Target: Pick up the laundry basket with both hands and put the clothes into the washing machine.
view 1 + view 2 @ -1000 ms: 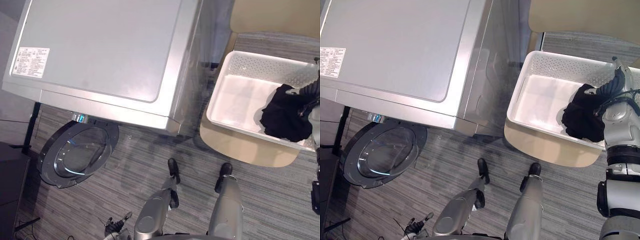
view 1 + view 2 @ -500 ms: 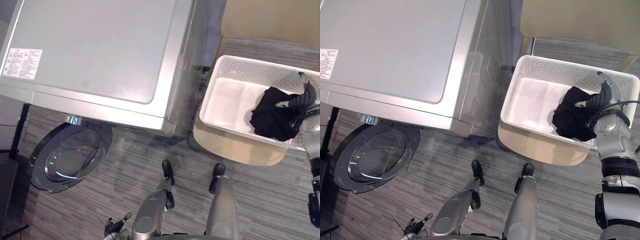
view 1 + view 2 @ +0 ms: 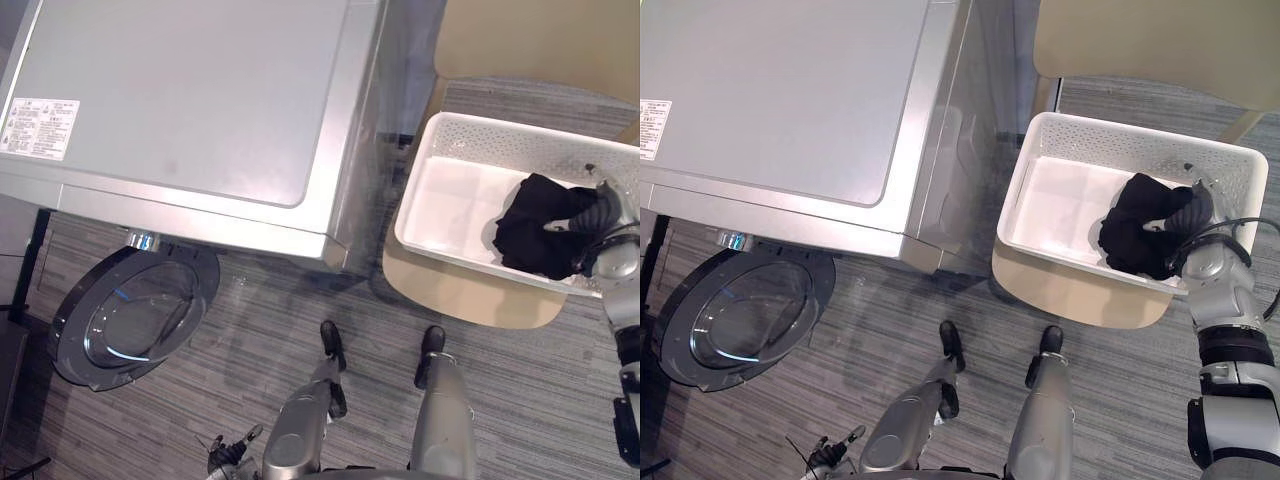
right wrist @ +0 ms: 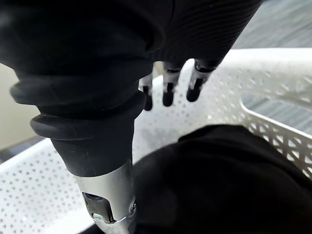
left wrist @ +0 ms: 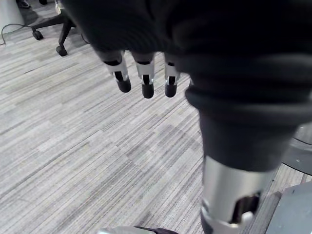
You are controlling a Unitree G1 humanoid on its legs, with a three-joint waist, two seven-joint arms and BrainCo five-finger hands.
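On the left of the head views stands the big silver washing machine (image 3: pixel 200 110), seen from above, its round door (image 3: pixel 135 320) swung open low over the grey striped carpet (image 3: pixel 260 300). Just right of the machine sits a beige rounded surface (image 3: pixel 1070 295), and on it the white perforated laundry basket (image 3: pixel 1120 135). Its long axis runs sideways, from the machine towards the robot's right, with the right end tipped a little nearer. The basket rests flat, open side up, and neither robot hand grips it. A black bundle of clothes (image 3: pixel 1140 235) lies heaped at the basket's right end, while the left half shows bare white floor. The right robot hand (image 3: pixel 1193 207) hangs inside the basket over that bundle, fingers (image 4: pixel 168 92) loosely extended towards the perforated wall, clasping nothing. The left robot hand (image 5: pixel 145 78) dangles over the carpet, relaxed and empty.
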